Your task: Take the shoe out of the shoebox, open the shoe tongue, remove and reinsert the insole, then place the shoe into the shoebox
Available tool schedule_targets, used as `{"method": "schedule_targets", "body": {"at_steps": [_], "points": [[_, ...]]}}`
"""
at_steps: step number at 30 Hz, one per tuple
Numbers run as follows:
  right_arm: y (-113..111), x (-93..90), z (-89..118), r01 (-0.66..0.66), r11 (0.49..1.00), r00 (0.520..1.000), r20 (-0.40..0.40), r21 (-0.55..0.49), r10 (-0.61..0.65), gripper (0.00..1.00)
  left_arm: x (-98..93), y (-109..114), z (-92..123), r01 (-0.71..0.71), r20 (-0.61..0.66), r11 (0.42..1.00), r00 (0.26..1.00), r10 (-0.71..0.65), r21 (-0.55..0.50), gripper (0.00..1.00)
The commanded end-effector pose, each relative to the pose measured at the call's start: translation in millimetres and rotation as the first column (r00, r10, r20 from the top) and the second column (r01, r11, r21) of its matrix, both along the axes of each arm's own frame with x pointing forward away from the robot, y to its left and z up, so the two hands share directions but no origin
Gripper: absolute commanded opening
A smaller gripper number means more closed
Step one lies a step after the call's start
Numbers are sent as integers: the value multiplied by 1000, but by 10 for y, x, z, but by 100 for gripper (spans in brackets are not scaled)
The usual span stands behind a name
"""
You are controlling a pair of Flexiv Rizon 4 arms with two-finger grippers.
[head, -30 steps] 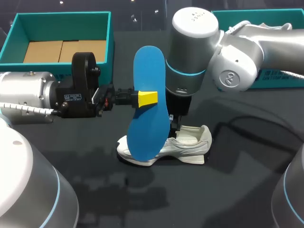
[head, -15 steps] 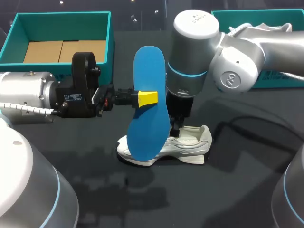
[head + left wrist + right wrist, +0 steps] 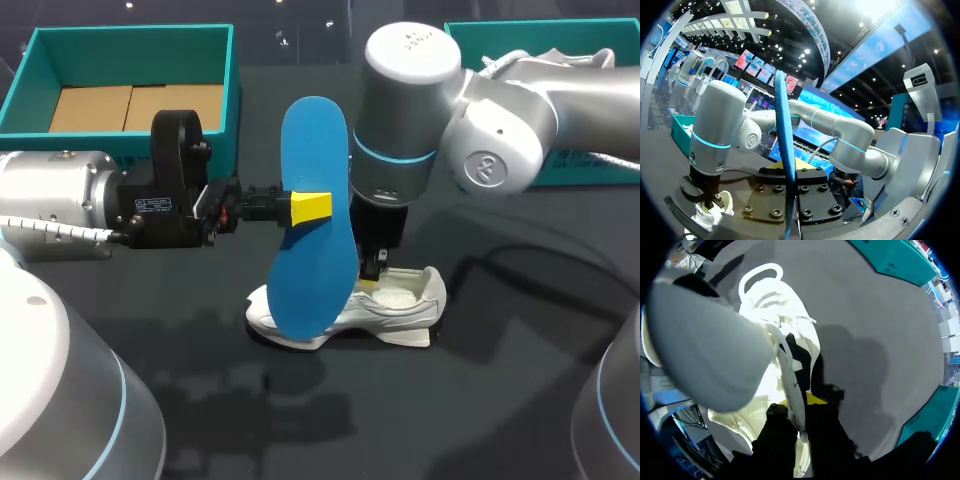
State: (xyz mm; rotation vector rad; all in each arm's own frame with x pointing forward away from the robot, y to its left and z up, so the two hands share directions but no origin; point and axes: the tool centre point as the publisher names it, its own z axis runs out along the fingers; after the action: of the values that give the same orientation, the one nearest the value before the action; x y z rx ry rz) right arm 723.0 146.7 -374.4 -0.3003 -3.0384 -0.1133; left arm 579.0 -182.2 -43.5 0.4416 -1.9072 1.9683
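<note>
Dark table (image 3: 500,390); left gripper (image 3: 311,206) clamped on upright insole (image 3: 315,140), right gripper (image 3: 372,272) pinching shoe (image 3: 412,300) at insole's 5 o'clock; could snag or buckle on reinsertion.

Matt blue insole (image 3: 315,270), perhaps foam; white shoe (image 3: 402,300) of smooth leather-like material.

Dark table (image 3: 500,400) carries a white shoe (image 3: 415,300) at ctr, teal shoebox (image 3: 130,38) upper left, teal box (image 3: 600,170), poss. its lid, upper right.
</note>
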Motion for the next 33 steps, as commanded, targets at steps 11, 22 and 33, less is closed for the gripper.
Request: {"method": "schedule_targets", "body": {"at_steps": [11, 22, 33], "points": [[-55, -61, 133, 92, 996, 996, 3, 21, -92, 0, 12, -28, -11, 0, 0, 1000, 1000, 0, -2, 0], [-68, -124, 252, 211, 973, 977, -35, 94, -209, 0, 12, -28, -11, 0, 0, 1000, 1000, 0, -2, 0], [2, -192, 420, 415, 905, 909, -78, 90, -409, 0, 12, -28, -11, 0, 0, 1000, 1000, 0, -2, 0]]}}
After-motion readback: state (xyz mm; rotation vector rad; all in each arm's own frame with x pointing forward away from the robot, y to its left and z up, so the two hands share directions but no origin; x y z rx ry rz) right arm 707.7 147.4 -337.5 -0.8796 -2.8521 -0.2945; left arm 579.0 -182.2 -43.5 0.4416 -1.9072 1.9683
